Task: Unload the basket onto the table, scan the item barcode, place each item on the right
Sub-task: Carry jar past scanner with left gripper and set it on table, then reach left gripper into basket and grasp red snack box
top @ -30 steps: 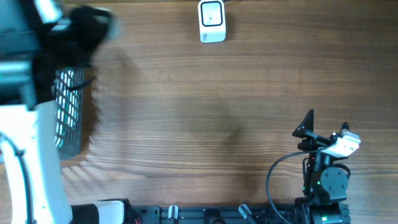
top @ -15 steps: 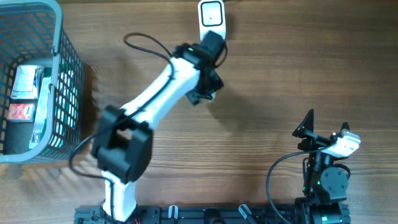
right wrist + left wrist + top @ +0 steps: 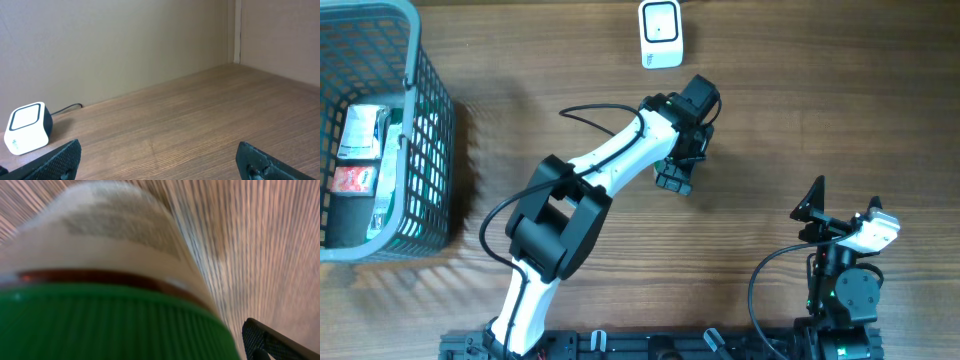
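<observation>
Grey basket far left. Green-capped bottle sits close against left gripper, near scanner; jaw state cannot be told. Judged light, rigid, slick: grip the ribbed cap. Right gripper wide, empty.

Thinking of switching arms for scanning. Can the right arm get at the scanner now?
Probably: the right gripper is open and sees the scanner unobstructed, but the left arm crowds that path, and it's a long stretch.

Left wrist cam: green-capped bottle blurred, label unreadable, cut off at edges; overhead, basket cropped at left.
</observation>
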Controlling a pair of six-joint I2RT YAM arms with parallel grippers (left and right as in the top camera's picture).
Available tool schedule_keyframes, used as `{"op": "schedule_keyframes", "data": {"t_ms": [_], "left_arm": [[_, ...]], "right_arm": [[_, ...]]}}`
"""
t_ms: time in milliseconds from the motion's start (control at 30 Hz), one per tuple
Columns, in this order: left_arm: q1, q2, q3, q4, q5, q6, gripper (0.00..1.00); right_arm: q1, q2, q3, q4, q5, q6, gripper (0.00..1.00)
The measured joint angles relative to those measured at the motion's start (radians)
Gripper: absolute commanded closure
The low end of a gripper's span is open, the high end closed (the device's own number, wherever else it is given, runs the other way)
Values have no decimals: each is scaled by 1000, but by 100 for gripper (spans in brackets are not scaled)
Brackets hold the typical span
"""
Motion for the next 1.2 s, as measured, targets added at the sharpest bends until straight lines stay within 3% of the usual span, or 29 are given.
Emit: {"op": "schedule_keyframes", "data": {"t_ms": [167,400,567,700,833,933,1067,1133,1200], "left_arm": [[3,-47,-2,29,58,33,0],[2,-468,-2,159,28,196,0],[48,-759,1,60,-249,534,0],[146,-931,3,-131,-662,710,0],[348,-1035,3,-226,-934,767,0],[560,-1058,3,-253,-998,782,0],[890,-1017,3,-273,-880,783,0],[1088,-955,3,-275,-737,782,0],[1192,-892,3,-277,-635,782,0]], "right_arm": [[0,0,0,0,0,0,0],[0,0,0,0,0,0,0],[0,0,0,0,0,0,0],[0,0,0,0,0,0,0],[0,0,0,0,0,0,0],[0,0,0,0,0,0,0],[-1,0,0,0,0,0,0],[-1,0,0,0,0,0,0],[-1,0,0,0,0,0,0]]}}
